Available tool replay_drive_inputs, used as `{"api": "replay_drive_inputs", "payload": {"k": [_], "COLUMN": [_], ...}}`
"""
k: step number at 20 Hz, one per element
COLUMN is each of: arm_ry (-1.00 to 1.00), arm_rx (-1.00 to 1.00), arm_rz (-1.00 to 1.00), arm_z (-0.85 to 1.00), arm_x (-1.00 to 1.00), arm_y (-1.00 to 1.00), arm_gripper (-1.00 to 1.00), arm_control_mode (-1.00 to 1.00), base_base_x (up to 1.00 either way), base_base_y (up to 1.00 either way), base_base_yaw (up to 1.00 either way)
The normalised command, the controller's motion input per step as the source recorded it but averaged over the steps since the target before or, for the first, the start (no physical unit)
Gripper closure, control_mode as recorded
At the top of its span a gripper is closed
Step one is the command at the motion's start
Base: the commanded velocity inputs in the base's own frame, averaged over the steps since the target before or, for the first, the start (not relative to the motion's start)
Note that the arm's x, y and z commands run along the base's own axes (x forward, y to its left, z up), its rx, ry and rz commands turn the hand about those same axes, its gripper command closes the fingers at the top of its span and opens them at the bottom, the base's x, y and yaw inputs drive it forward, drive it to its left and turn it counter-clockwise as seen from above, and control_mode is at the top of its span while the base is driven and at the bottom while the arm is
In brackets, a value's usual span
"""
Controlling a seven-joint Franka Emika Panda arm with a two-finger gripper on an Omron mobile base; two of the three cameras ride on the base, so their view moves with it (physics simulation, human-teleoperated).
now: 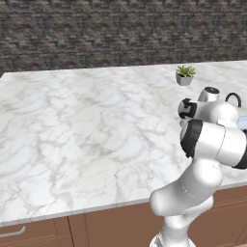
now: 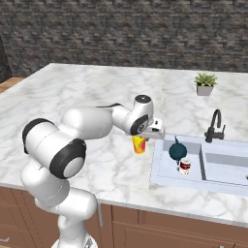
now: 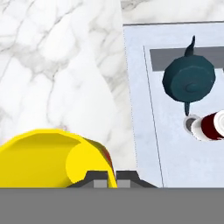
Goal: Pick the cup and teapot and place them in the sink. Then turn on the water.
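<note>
Gripper (image 2: 143, 137) is clenched on the cup (image 2: 139, 144), fingers pinching the rim wall; the cup hangs upright under the hand, long axis vertical, mouth up, seen close in the hand view (image 3: 52, 159). It looks lifted off or just at the counter (image 2: 87, 92); can't tell which.

Key relation: the sink (image 2: 164, 177) lies just beside the gripper, to its right in the right base view, near edge almost under the hand. The next move, as I judge it, is a short sideways carry over that rim, then down and let go.

Teapot (image 2: 178, 151) is already in the basin, a bit beyond the gripper on the sink side, upright, handle at the side; hand view shows it too (image 3: 189, 78). A red-and-white can (image 2: 184, 166) sits next to the teapot, so drop the cup short of both. Faucet (image 2: 215, 125) is farther off, past the teapot, at the back rim. No water running.

Labels: nothing readable on cup or can, too small/blurred.
</note>
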Motion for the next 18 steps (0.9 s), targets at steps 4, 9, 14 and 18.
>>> {"api": "replay_drive_inputs", "payload": {"k": [4, 9, 14, 18], "arm_ry": [0.0, 0.0, 0.0, 0.0], "arm_rx": [0.0, 0.0, 0.0, 0.0], "arm_rz": [0.0, 0.0, 0.0, 0.0], "arm_z": [0.0, 0.0, 0.0, 0.0], "arm_x": [0.0, 0.0, -0.07, -0.05], "arm_y": [-0.38, -0.41, -0.44, -0.43], "arm_gripper": [1.0, 1.0, 1.0, 1.0], "arm_control_mode": [-1.0, -1.0, -1.0, -1.0], "base_base_x": [0.0, 0.0, 0.0, 0.0], "base_base_y": [0.0, 0.0, 0.0, 0.0], "base_base_yaw": [0.0, 0.0, 0.0, 0.0]}}
